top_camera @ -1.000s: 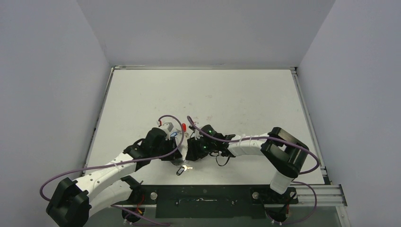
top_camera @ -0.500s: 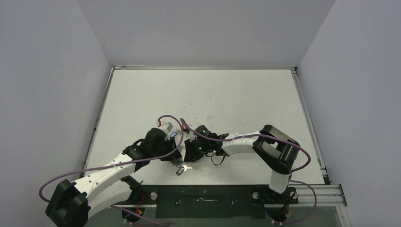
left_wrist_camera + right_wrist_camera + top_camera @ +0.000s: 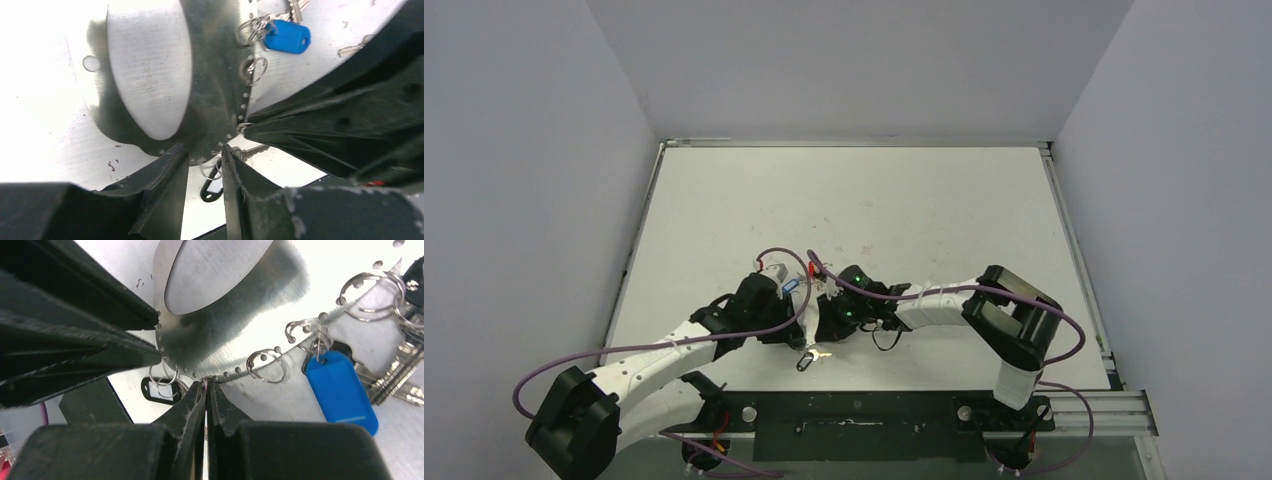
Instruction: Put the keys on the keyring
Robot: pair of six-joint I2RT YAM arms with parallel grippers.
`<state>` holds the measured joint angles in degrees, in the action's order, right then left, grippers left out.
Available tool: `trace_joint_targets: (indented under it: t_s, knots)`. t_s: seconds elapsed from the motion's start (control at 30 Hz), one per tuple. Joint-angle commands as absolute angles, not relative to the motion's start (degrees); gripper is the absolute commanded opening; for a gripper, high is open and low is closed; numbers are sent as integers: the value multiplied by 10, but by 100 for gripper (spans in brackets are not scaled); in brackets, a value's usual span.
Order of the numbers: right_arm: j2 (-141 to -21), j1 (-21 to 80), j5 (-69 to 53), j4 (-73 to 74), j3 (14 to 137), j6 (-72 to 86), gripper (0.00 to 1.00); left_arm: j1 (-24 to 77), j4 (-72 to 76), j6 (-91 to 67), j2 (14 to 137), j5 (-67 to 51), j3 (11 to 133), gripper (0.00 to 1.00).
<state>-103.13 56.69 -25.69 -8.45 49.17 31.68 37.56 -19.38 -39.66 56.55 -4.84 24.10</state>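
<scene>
Right gripper (image 3: pixel 205 385) pinched shut on keyring (image 3: pixel 220 347) rim; left gripper (image 3: pixel 204 155) part open at rim beside it.

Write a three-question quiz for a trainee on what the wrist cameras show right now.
1. Short answer: what is the right gripper shut on?
2. Multiple choice: in the right wrist view, what colour is the key tag hanging from the keyring? A red, B blue, C green.
3. True or false: the split ring just left of that tag carries a key.

Key: 1, the perforated rim of the keyring. 2, B. 3, false: that ring sits in a rim hole with nothing on it.
</scene>
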Motion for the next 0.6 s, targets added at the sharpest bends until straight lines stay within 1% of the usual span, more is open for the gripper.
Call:
trace_joint_targets:
  t_s: [0.0,0.3,0.57]
  knots:
    - [-972,563,-226,-127,471,313,0,377,-179,-411,590,-35,239,29]
    - [-915,561,-201,-203,420,323,0,378,-122,-411,614,-35,220,29]
    - [-868,561,-214,-270,390,307,0,378,-99,-406,583,-58,218,29]
